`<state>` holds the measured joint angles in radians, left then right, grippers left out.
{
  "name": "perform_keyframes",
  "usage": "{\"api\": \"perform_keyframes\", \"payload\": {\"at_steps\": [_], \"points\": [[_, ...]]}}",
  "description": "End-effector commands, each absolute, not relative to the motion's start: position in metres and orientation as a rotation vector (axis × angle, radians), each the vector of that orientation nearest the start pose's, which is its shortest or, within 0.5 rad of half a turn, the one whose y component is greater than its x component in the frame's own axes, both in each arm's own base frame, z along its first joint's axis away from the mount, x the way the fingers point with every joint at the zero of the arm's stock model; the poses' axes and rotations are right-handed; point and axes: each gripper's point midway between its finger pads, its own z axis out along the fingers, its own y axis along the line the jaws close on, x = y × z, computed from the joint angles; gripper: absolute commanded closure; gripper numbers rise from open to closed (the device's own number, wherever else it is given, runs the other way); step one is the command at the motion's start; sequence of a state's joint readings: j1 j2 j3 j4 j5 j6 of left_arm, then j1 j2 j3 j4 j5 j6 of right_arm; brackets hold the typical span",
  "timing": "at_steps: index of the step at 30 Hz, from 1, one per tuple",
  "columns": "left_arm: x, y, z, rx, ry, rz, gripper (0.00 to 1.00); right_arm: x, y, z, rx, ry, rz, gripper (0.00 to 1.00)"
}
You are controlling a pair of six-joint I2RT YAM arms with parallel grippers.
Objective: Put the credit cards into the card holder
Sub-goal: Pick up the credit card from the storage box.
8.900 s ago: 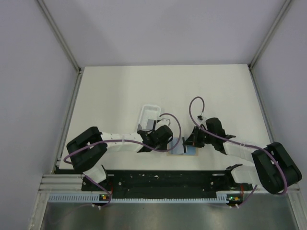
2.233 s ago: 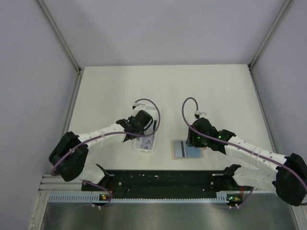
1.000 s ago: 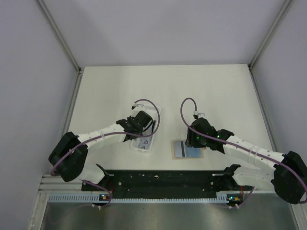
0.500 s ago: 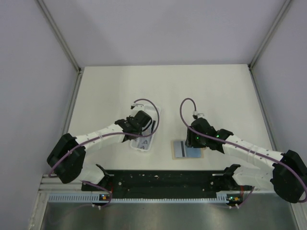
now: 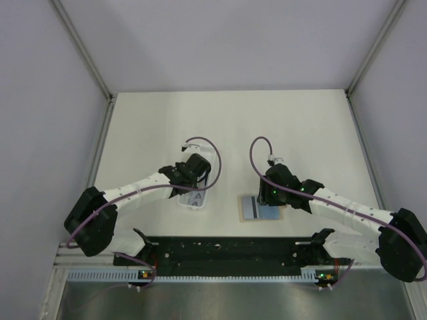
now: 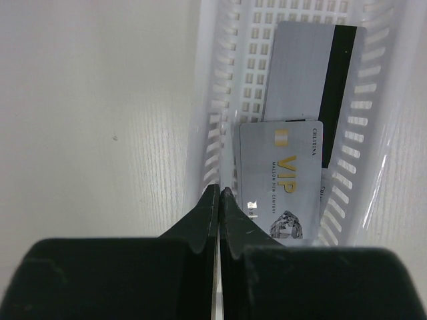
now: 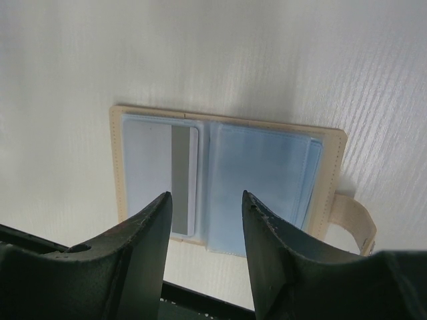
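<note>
Three pale grey credit cards lie in a clear slotted tray (image 6: 215, 133): a VIP card (image 6: 283, 177) overlapping one with a black stripe (image 6: 310, 73) and a third. My left gripper (image 6: 219, 191) (image 5: 191, 172) is shut with its tips straddling the tray's left wall, one finger outside and one inside beside the VIP card. The tan card holder (image 7: 117, 167) (image 5: 261, 209) lies open, light blue inside, with a grey-striped card (image 7: 179, 177) in its left pocket. My right gripper (image 7: 206, 194) (image 5: 270, 192) hovers open over the holder's fold, nothing between its fingers.
The tray (image 5: 192, 200) lies left of the holder on the white table. The holder's closing tab (image 7: 350, 217) sticks out at its right. The black base rail (image 5: 227, 250) runs along the near edge. Grey walls enclose the table.
My left jaws have closed on the tray's left wall. The tray's near end has shifted a little to the left with the arm. The right arm has turned its gripper and opened it.
</note>
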<state>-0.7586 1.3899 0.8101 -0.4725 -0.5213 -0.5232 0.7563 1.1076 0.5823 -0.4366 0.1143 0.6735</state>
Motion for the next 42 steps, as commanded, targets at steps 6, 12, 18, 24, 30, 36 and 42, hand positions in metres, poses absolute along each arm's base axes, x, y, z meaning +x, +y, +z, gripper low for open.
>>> {"api": "perform_keyframes", "payload": {"at_steps": [6,12,18,24,30,36,42], "points": [[0.270,-0.159,0.106,0.070,2.348,0.038,1.00,0.193,0.189,0.065,-0.068,2.522,0.450,0.54],[0.262,-0.181,0.174,0.072,2.226,-0.257,1.00,0.195,0.199,0.105,-0.090,2.356,0.620,0.51],[0.229,-0.229,0.263,0.089,1.928,-0.871,1.00,0.178,0.225,0.193,-0.199,1.976,1.024,0.34],[0.192,-0.244,0.342,0.069,1.582,-1.305,1.00,0.154,0.231,0.265,-0.214,1.717,1.280,0.21],[0.171,-0.253,0.374,0.096,1.454,-1.518,1.00,0.134,0.250,0.313,-0.289,1.568,1.517,0.21],[0.155,-0.273,0.371,0.193,1.490,-1.662,1.00,0.133,0.252,0.333,-0.309,1.520,1.535,0.21],[0.148,-0.284,0.362,0.237,1.520,-1.725,1.00,0.129,0.250,0.346,-0.319,1.483,1.542,0.26]]}}
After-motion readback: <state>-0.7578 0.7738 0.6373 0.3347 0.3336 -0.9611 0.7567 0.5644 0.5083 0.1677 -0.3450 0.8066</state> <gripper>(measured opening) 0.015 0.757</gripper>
